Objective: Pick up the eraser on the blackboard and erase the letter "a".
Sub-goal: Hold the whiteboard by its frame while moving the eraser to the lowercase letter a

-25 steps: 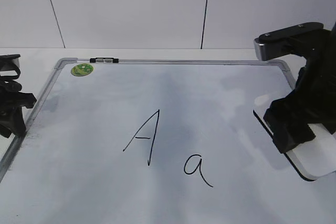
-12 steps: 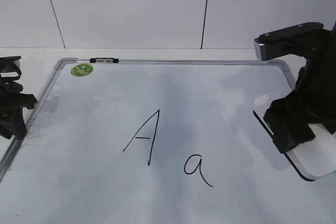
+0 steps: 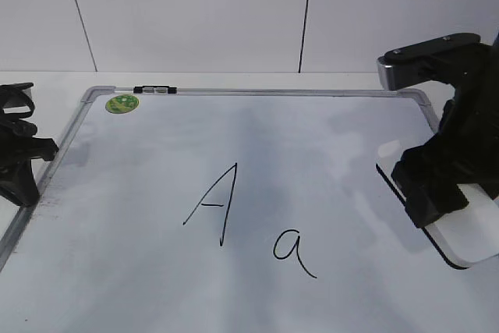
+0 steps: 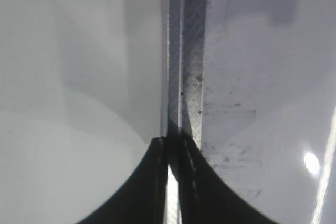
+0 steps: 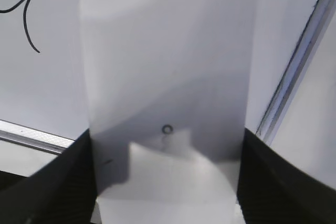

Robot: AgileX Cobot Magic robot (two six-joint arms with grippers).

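The white eraser (image 3: 472, 236) lies on the blackboard (image 3: 273, 138) at its right edge. My right gripper (image 3: 433, 196) is down over it, a black finger against each long side, so it is shut on the eraser. In the right wrist view the eraser (image 5: 168, 77) fills the middle between the fingers of my right gripper (image 5: 167, 182). The small letter "a" (image 3: 292, 252) is at the board's front middle, left of the eraser, and also shows in the right wrist view (image 5: 21, 3). My left gripper (image 3: 21, 181) is shut and empty over the board's left frame (image 4: 187, 77).
A larger capital "A" (image 3: 212, 204) is written left of the small letter. A round green sticker (image 3: 122, 103) sits at the board's far left corner. The board's grey frame (image 5: 299, 72) runs close past the eraser's right side. A white wall stands behind the table.
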